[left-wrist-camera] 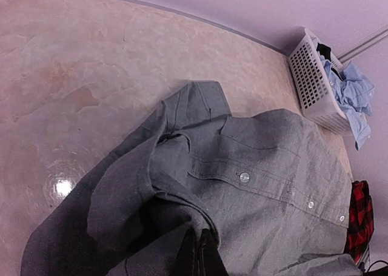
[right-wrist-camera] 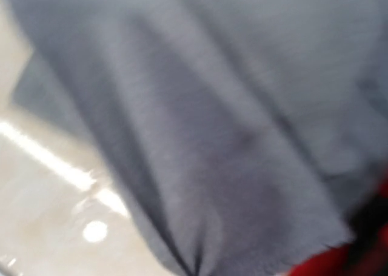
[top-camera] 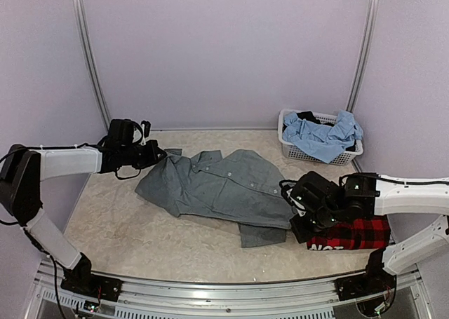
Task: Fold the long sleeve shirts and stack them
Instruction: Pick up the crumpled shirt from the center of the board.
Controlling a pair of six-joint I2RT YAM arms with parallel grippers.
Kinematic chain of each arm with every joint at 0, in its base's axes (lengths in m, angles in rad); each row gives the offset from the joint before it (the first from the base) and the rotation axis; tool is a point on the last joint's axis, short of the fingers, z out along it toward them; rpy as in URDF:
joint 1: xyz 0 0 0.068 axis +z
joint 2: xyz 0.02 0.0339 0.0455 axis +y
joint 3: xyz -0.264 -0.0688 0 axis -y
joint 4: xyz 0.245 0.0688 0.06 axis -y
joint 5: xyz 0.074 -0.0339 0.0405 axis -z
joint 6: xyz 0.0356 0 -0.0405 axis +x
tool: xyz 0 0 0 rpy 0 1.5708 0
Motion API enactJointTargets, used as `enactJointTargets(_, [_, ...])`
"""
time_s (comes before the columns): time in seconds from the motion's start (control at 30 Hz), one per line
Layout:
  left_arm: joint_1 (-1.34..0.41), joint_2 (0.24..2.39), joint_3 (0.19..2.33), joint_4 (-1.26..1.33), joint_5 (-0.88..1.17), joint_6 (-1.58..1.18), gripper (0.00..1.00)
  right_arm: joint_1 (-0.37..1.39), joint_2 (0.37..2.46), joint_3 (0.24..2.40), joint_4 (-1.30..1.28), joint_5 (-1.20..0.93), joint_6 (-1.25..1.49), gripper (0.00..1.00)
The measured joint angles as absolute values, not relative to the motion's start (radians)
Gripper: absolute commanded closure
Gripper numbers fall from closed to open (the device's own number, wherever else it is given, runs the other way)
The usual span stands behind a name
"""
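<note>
grey shirt pinched at both ends: tension first, fold second

grey shirt (top-camera: 224, 186) lies crumpled on the table (top-camera: 119, 235), nearer the arms than the white basket (top-camera: 289, 148) and off to its left. its buttons show, and a flap of cloth, likely a sleeve, trails from its near edge. the plaid shirt (top-camera: 361, 233) sits as a folded block almost straight in front of the basket, under the right arm and right beside the grey cloth.

the left gripper (left-wrist-camera: 197, 252) is clenched on a fold of grey cloth at the shirt's end farthest from the basket, by the collar. the right gripper (top-camera: 295, 210) is clamped too. its own view is blurred, but grey fabric gathers to a point at the bottom edge, so i judge it grips the side next to the plaid block.

the step in hand looks like spreading the grey shirt flat for folding. to do it well, lift both ends together, only high enough to free the bunched layers. draw them apart evenly so the button line runs straight. check that each pinch holds an edge and not a wad, since the left grip seems to sit in a rolled fold. steer the right arm clear of the plaid block, or it may drag that fold out of shape. lay the shirt down well to the basket's left, sleeves out, before any crease is made.
</note>
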State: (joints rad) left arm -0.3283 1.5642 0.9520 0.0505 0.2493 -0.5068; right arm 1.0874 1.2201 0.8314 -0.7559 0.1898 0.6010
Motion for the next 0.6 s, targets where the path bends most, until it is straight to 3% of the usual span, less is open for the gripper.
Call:
enactJointTargets(0.27, [-0.359,1.645,0.95,0.085,0.348,-0.508,0.96,0.824,1.197,0.842,-0.796,0.223,0.532,1.0])
enactJointTargets(0.4, [-0.36,1.65,0.926,0.125,0.381,-0.509,0.84,0.731,1.188,0.845,-0.769,0.21,0.489,1.0])
enactJointTargets(0.6, [-0.36,1.65,0.843,0.203,0.438,-0.519,0.59,0.691,1.217,0.871,-0.706,0.162,0.445,1.0])
